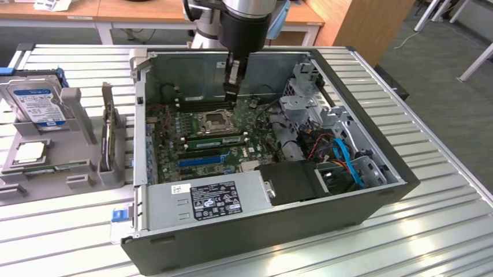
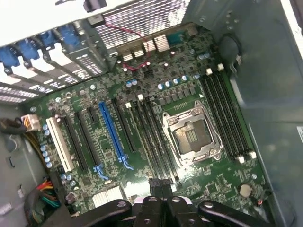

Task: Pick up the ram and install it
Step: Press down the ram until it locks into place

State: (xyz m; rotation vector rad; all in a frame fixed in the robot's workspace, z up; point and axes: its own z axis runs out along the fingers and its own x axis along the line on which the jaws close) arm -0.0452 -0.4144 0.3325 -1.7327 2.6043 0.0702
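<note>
Fingers (image 1: 232,97) clenched inside the open case, on what I cannot tell; long thin green ram stick (image 1: 216,139) stands slotted below them, apart: likely light, stiff, fragile, best pinched by its bare edges.

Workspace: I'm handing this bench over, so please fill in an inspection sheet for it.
Surface: ribbed metal table, open case on it.
Job's things: ram on edge in the grey holder, exterior view's left of the case.
Clutter: hard drive and processor on the same holder.
Gripper: shut, inside the case above the motherboard; a held thing cannot be told.
Cables: blue cable and red cables in the case.
Surroundings: wooden desks behind.
</note>
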